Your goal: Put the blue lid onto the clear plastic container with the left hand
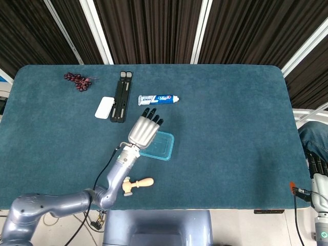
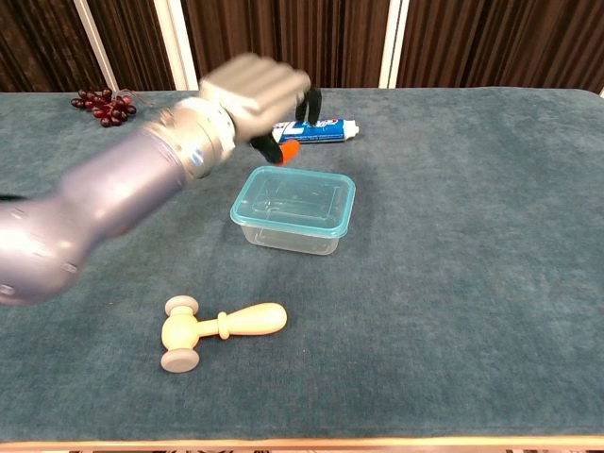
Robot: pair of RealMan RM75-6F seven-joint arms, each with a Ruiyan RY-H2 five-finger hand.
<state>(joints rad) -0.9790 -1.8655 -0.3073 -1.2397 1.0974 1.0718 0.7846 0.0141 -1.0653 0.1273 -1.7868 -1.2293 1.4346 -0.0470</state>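
The clear plastic container (image 2: 293, 233) stands in the middle of the table with the blue lid (image 2: 295, 198) lying flat on top of it; from the head view they read as one teal rectangle (image 1: 159, 145). My left hand (image 2: 255, 90) hovers above and behind the container's left end, blurred by motion, its fingers spread and nothing in them. In the head view that hand (image 1: 144, 129) overlaps the container's upper left corner. My right hand (image 1: 319, 177) hangs off the table's right edge, only partly in frame.
A wooden mallet (image 2: 219, 327) lies near the front edge, left of centre. Behind the container are a toothpaste tube (image 1: 158, 99), a black folding stand (image 1: 121, 95) and a white case (image 1: 104, 107). Grapes (image 1: 77, 80) sit at the far left corner.
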